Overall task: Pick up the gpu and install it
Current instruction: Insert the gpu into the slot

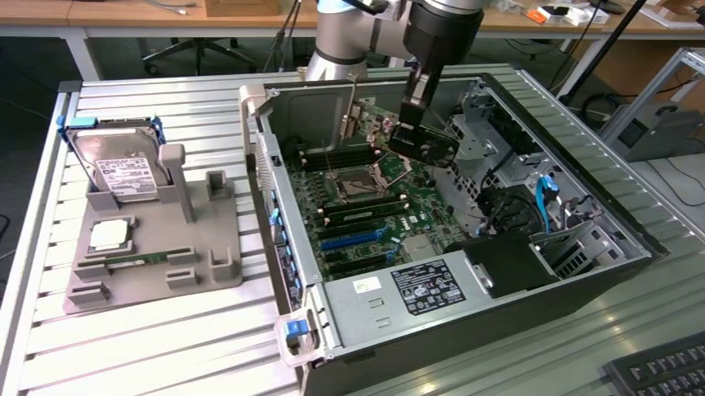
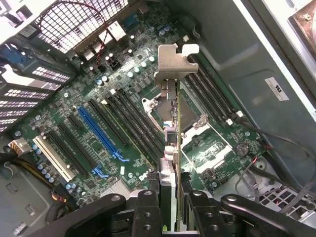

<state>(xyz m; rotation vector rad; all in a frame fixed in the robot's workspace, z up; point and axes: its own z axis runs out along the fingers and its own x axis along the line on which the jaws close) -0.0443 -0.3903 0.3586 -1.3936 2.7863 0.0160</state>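
The exterior view shows the arm reaching down from the far side into an open computer case [image 1: 617,223] lying on its side on a slatted metal table [image 1: 144,346]. The gripper [image 1: 414,124] is closed on the gpu [image 1: 424,147], holding the card edge-up in the air above the motherboard [image 1: 364,206], over the area of the CPU socket [image 1: 361,183] and clear of the board. In the wrist view the gripper [image 2: 170,197] has its two black fingers [image 2: 148,207] pressed against either face of the gpu [image 2: 170,143], and the card's silver end bracket [image 2: 173,61] points away from the camera, hanging above the CPU socket [image 2: 190,118]. The blue expansion slot [image 2: 101,133] and the black slots beside it lie to one side of the card. At the exterior view's left, well apart from the case, a grey holder [image 1: 165,247] carries a hard drive [image 1: 121,169] standing tilted, a CPU [image 1: 111,235] and a RAM stick [image 1: 132,261]. The power supply [image 1: 414,293] sits at the near end of the case.
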